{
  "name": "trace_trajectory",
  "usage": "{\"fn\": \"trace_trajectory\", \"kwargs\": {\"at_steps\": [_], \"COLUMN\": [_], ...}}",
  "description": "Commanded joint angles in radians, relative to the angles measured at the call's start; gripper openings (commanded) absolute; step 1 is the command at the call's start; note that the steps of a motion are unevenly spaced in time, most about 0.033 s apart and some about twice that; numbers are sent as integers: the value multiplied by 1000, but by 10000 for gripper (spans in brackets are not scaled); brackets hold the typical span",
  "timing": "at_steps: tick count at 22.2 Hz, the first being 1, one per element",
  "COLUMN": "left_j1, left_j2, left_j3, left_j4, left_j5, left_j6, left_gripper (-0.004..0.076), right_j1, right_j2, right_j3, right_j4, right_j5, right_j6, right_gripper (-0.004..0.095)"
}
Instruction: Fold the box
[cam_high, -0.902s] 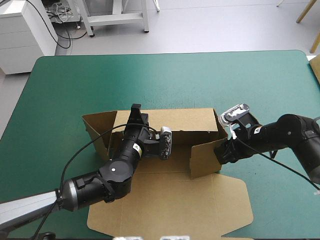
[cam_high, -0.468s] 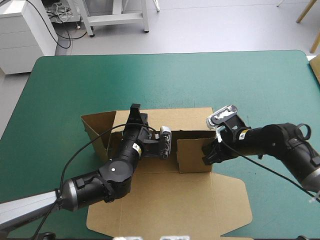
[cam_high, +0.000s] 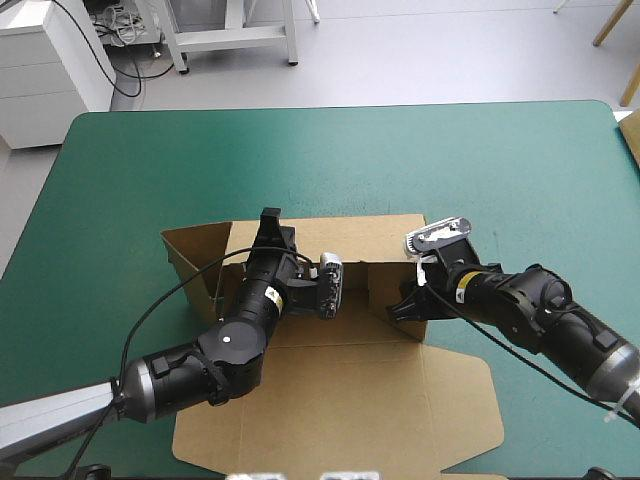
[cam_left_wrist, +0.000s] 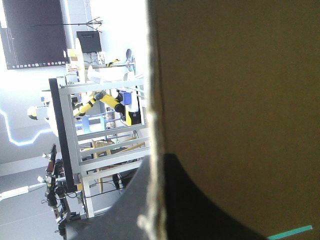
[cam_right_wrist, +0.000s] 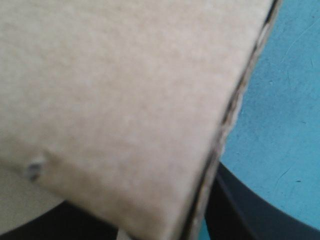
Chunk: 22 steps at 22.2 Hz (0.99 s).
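The box (cam_high: 340, 400) sits mid-frame. Its back wall is pinched tight in the left gripper (cam_high: 271, 222). The right gripper (cam_high: 403, 305) is closing on the right flap.

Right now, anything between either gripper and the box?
Nothing visible. Both are on the box: the left gripper clamps its far wall, the right gripper is closing on its raised right-hand flap. Each wrist view shows board between the jaws.

Both jaws largely hidden behind box (cam_high: 330, 390) walls
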Motion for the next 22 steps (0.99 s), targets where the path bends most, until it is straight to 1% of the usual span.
{"fn": "trace_trajectory", "kwargs": {"at_steps": [1,4,5,6,9,11,12,14,17,18,19,22], "left_j1": [-6,-6,-6,-6,-6,-6,-6,-6,-43,-64,-101,-197], "left_j2": [-34,-34,-34,-34,-34,-34,-34,-34,-41,-44,-54,-95], "left_j3": [-24,-24,-24,-24,-24,-24,-24,-24,-24,-26,-26,-26], "left_j4": [43,43,43,43,43,43,43,43,45,45,45,45], "left_j5": [-1,-1,-1,-4,-8,-8,-10,-3,34,55,86,125], "left_j6": [-1,-1,0,0,0,5,5,5,3,3,3,-25], "left_gripper": [-8,-8,-8,-8,-8,11,49,153,345,383,404,404], "right_j1": [4,4,4,4,4,4,4,4,4,4,4,4], "right_j2": [-23,-23,-23,-23,-23,-23,-23,-23,-23,-23,-21,-21], "right_j3": [-1,-1,-1,-1,-1,-1,-1,-1,-1,-1,-1,-1], "right_j4": [0,8,8,10,12,0,0,-16,-104,-139,-171,-194], "right_j5": [-97,-97,-87,-87,-90,-93,-101,-131,-150,-150,-148,-148], "right_j6": [28,30,35,40,67,86,89,135,226,255,283,304], "right_gripper": [333,181,52,0,-16,-16,-16,-15,-15,-16,-16,-16]}}
